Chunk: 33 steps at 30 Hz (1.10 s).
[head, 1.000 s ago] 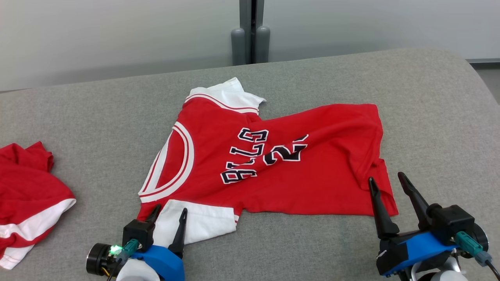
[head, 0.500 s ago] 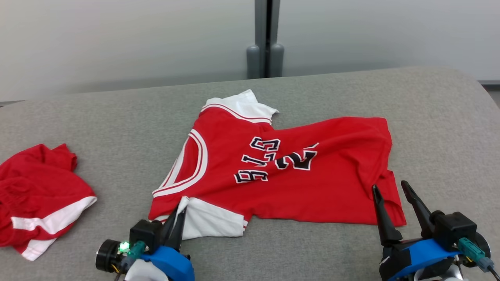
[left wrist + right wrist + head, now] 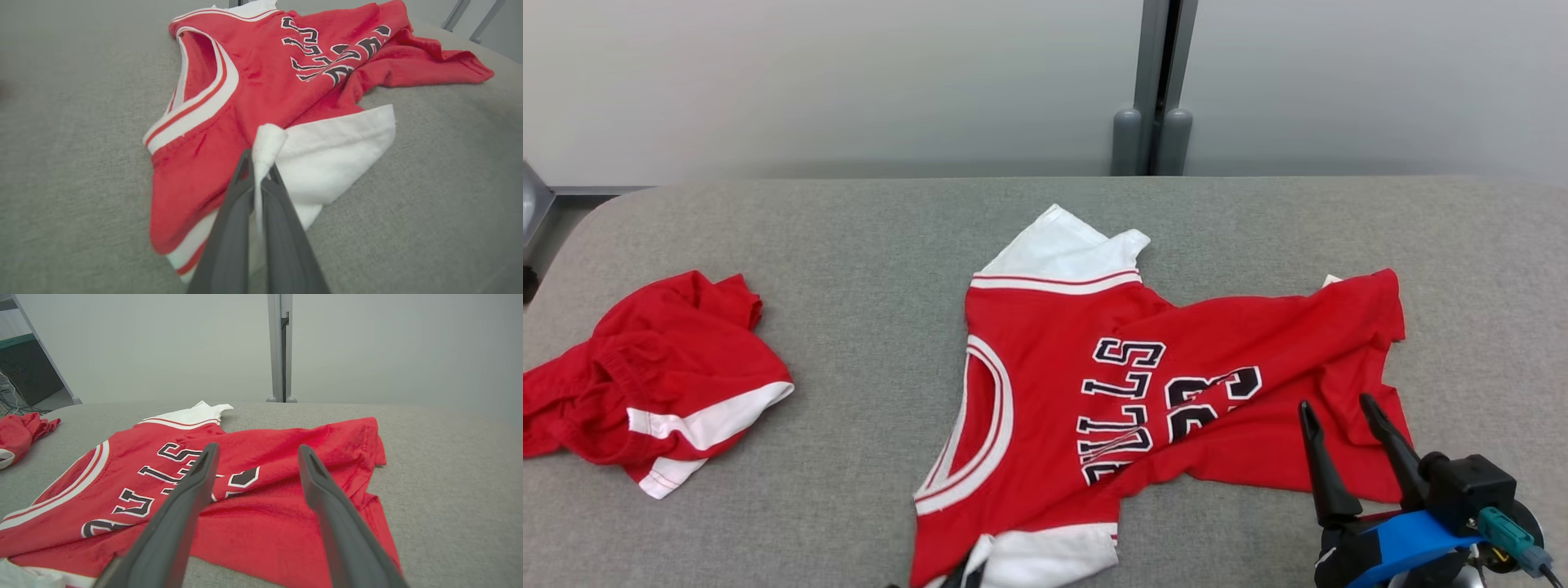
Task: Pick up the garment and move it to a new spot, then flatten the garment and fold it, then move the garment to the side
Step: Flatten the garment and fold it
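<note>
1. The red jersey [image 3: 1143, 384] lies spread but wrinkled on the grey padded table [image 3: 849, 245], collar toward our left, hem toward our right, lettering face up.
2. Our left gripper [image 3: 258, 171] has its two fingers pressed together on a fold of the jersey's near white sleeve [image 3: 339, 139], and the cloth stands pinched up between them at the tips.
3. Our right gripper [image 3: 1336, 403] hangs over the jersey's near hem corner, fingers spread well apart with nothing between them. The tips do not touch the cloth.
4. A second red garment [image 3: 662, 384] with a white stripe lies bunched well to our left, apart from the jersey.
5. A grey post [image 3: 1156, 82] stands behind the table's far edge.
</note>
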Motion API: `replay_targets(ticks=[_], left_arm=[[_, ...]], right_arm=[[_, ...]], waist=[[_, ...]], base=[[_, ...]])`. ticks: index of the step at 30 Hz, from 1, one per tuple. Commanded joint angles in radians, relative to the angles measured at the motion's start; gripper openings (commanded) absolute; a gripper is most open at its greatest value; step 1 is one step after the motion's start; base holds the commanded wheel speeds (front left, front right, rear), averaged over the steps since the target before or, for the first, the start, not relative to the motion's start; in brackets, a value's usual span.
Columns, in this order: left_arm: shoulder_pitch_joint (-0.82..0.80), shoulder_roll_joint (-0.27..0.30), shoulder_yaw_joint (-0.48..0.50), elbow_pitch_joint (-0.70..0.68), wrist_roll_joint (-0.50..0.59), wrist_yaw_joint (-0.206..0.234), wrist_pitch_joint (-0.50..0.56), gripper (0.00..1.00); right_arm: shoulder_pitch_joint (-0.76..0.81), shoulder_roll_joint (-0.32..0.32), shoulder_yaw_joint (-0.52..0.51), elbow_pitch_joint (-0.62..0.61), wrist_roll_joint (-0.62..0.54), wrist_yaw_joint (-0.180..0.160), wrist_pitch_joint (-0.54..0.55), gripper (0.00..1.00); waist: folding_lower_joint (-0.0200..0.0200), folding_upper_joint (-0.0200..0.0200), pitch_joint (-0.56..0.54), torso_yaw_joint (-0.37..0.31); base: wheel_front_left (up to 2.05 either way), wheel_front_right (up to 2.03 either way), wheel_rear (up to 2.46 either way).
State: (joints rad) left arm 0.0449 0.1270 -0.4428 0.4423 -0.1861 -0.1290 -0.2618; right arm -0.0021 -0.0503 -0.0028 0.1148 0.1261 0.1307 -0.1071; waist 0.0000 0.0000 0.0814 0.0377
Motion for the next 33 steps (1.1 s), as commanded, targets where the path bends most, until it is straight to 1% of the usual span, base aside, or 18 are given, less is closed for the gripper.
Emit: replay_targets(ticks=[1, 2, 3, 4, 7, 9, 12, 15, 18, 23, 29, 33], left_arm=[[0.008, 0.000, -0.012, -0.004, -0.009, -0.001, -0.004, 0.02], [0.011, -0.002, -0.020, -0.007, -0.010, -0.002, -0.004, 0.19], [0.011, -0.003, -0.026, -0.013, -0.014, -0.002, -0.004, 0.83], [0.010, -0.006, -0.033, -0.021, -0.018, -0.001, -0.004, 1.00], [0.003, -0.008, -0.028, -0.071, -0.028, -0.002, -0.004, 1.00], [-0.004, -0.003, -0.009, -0.125, -0.032, 0.000, -0.005, 1.00], [-0.011, 0.013, 0.027, -0.198, -0.032, 0.014, -0.004, 1.00], [-0.027, 0.031, 0.068, -0.225, -0.040, 0.029, -0.004, 1.00], [-0.054, 0.051, 0.100, -0.209, -0.043, 0.048, 0.000, 1.00], [-0.085, 0.070, 0.125, -0.152, -0.061, 0.056, 0.025, 1.00], [-0.100, 0.062, 0.124, -0.041, -0.080, 0.055, 0.041, 1.00], [-0.097, 0.055, 0.112, 0.044, -0.093, 0.045, 0.052, 1.00]], right_arm=[[0.011, 0.000, 0.000, 0.003, 0.008, 0.000, 0.000, 1.00], [0.010, 0.000, 0.001, 0.004, 0.010, 0.000, 0.000, 1.00], [0.009, 0.000, 0.002, 0.005, 0.009, 0.000, -0.001, 1.00], [0.009, 0.000, 0.003, 0.007, 0.009, 0.000, -0.002, 1.00], [0.008, 0.000, 0.005, 0.014, 0.009, 0.000, -0.004, 1.00], [0.007, 0.000, 0.005, 0.016, 0.010, 0.000, -0.004, 1.00], [0.005, 0.000, 0.003, 0.018, 0.011, 0.000, -0.006, 1.00], [0.002, 0.000, 0.007, 0.023, 0.013, 0.000, -0.008, 1.00], [0.003, -0.001, 0.011, 0.028, 0.015, 0.000, -0.009, 1.00], [-0.002, -0.001, 0.008, 0.035, 0.015, 0.000, -0.011, 1.00], [-0.013, 0.000, 0.005, 0.036, 0.016, 0.000, -0.015, 1.00], [-0.017, 0.000, 0.003, 0.041, 0.015, 0.000, -0.020, 1.00]], waist=[[0.0000, 0.0000, 0.002, 0.004], [0.0000, 0.0000, 0.002, 0.007], [0.0000, 0.0000, 0.003, 0.009], [0.0000, 0.0000, 0.002, 0.011], [0.0000, 0.0000, 0.001, 0.014], [0.0000, 0.0000, -0.001, 0.011], [0.0000, 0.0000, -0.002, 0.002], [0.0000, 0.0000, -0.004, -0.011], [0.0000, 0.0000, -0.003, -0.028], [0.0000, 0.0000, 0.007, -0.051], [0.0000, 0.0000, 0.025, -0.070], [0.0000, 0.0000, 0.031, -0.075]], base=[[0.00, 0.00, 0.00], [0.00, 0.00, 0.00], [0.00, 0.00, 0.00], [0.00, 0.00, 0.00], [0.00, 0.00, 0.00], [0.00, 0.00, 0.00], [0.00, 0.00, 0.00], [0.00, 0.00, 0.00], [0.00, 0.00, 0.00], [0.00, 0.00, 0.00], [0.00, 0.00, 0.00], [0.00, 0.00, 0.00]])
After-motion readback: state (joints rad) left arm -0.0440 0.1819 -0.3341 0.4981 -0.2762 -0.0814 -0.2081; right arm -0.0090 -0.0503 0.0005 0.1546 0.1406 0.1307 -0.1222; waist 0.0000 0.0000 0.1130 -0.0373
